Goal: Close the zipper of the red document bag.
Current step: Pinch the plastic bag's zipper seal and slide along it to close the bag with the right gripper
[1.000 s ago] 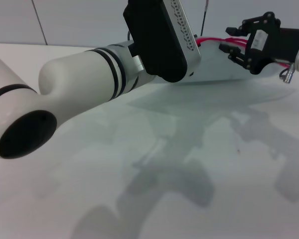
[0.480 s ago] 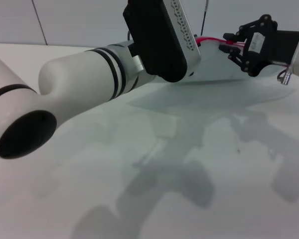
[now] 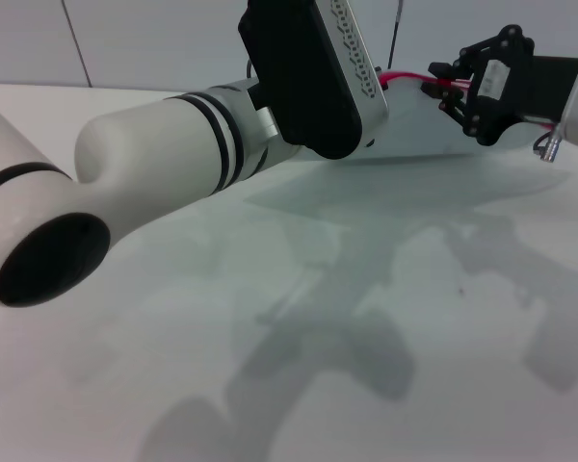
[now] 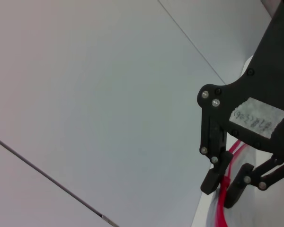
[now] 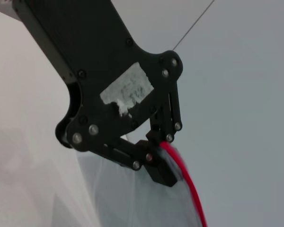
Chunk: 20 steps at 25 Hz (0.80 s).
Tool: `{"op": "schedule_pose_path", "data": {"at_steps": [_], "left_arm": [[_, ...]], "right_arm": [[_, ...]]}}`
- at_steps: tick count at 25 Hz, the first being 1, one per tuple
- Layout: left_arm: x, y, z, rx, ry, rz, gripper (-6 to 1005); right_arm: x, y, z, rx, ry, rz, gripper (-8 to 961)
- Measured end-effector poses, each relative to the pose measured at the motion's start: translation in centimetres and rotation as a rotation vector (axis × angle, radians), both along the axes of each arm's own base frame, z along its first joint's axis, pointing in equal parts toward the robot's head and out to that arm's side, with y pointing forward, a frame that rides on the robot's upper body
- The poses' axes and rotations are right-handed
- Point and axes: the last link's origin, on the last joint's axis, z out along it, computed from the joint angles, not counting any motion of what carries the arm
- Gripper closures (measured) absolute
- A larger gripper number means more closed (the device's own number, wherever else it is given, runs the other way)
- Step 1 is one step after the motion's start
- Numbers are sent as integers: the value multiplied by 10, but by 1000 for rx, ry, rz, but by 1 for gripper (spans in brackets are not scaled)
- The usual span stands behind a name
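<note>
The red document bag, a translucent pale pouch, is held up off the table at the back right. Its zipper is a thin red strip along the top edge. My right gripper is closing on that strip from the right. The right wrist view shows the same thing, with the right gripper closing on the zipper above the bag's sheet. In the left wrist view my left gripper is shut on the bag's red edge. In the head view the left arm's black wrist hides those fingers.
My white left forearm crosses the head view from lower left to upper centre. The white table lies below, carrying the arms' shadows. A pale wall with thin seams stands behind.
My right gripper has closed further on the red strip. The left arm has not moved.
</note>
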Motion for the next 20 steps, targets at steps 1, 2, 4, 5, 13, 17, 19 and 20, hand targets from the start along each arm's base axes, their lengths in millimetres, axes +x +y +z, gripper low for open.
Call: {"op": "schedule_pose_path", "data": {"at_steps": [1, 2, 4, 5, 13, 17, 19, 20], "left_arm": [[0, 0, 0, 0, 0, 0, 922], [0, 0, 0, 0, 0, 0, 921], [0, 0, 0, 0, 0, 0, 921], [0, 0, 0, 0, 0, 0, 921], [0, 0, 0, 0, 0, 0, 919], [1, 0, 0, 0, 0, -1, 918], [0, 0, 0, 0, 0, -1, 918], [0, 0, 0, 0, 0, -1, 917]], "right_arm": [[0, 0, 0, 0, 1, 1, 802], [0, 0, 0, 0, 1, 1, 810], [-1, 0, 0, 0, 1, 1, 820], [-1, 0, 0, -1, 2, 1, 825], [-1, 0, 0, -1, 3, 2, 864], [-1, 0, 0, -1, 0, 1, 865], [0, 0, -1, -1, -2, 1, 866], [0, 0, -1, -1, -3, 0, 866]]}}
